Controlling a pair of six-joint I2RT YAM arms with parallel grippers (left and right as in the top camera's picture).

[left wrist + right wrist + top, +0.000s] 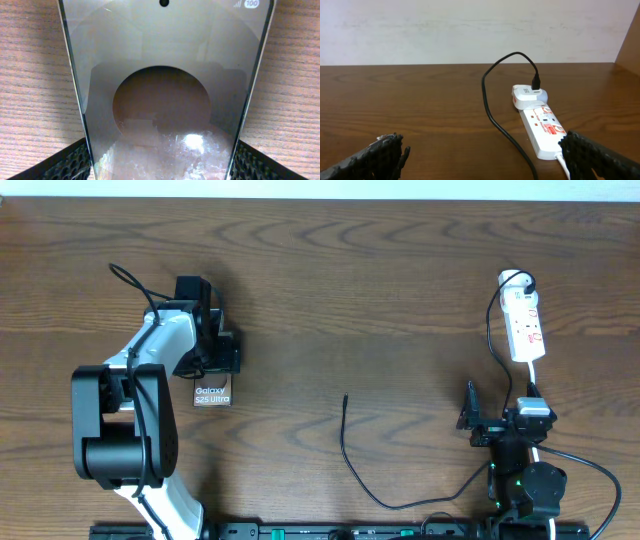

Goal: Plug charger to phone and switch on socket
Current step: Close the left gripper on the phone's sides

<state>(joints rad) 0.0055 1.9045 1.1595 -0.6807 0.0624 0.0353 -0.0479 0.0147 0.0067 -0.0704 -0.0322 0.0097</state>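
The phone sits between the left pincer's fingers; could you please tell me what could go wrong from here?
The left pincer flanks the glossy phone by its thin edges, so it might slip or twist. The charger has its tip loose mid-table, away from both pincers, and may be awkward to grasp aligned. The open right pincer sits close to the socket and its cords, which it could snag.

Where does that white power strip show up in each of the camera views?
Overhead: the socket lies at the far right, in the upper half.
Left wrist: not in it; the phone fills the view.
Right wrist: the socket sits right of centre, in the lower half.
Shared landmark: the white plug at its far end, with the black charger plugged in.
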